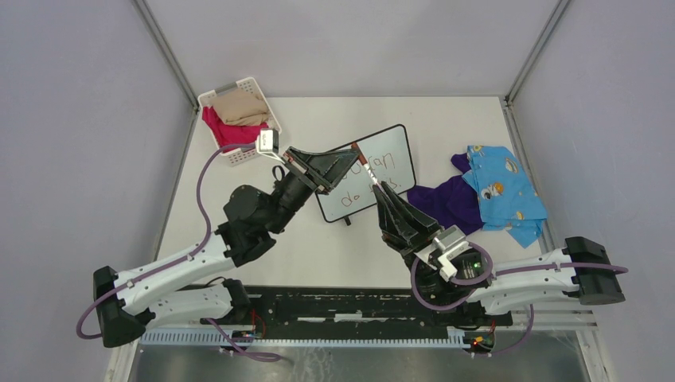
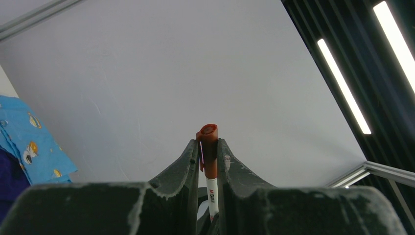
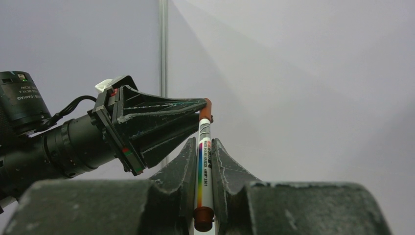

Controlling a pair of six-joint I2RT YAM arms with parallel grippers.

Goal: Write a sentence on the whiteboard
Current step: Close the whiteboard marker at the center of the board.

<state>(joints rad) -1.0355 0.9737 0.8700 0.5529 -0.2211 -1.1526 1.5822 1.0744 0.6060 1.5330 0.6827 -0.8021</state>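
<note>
Centrally, the whiteboard (image 1: 394, 147) lies tilted on the worktop (image 1: 318, 255), with dark handwriting across its surface. Just above the whiteboard's middle, both arms meet on one marker (image 1: 366, 168). The left pincer (image 1: 351, 150) comes in from the whiteboard's left edge and is clenched on the marker at its red cap (image 2: 208, 139), which stands up between the two fingers in the left wrist view. The right pincer (image 1: 380, 188) reaches in from the whiteboard's near side and is clamped around the marker's white printed barrel, below the cap. Beyond the whiteboard's far left corner sits a white slatted basket (image 1: 239, 156) holding tan and pink cloth. To the whiteboard's right lie a purple garment (image 1: 442, 203) and, partly over it, a blue printed garment (image 1: 501, 191).
</note>
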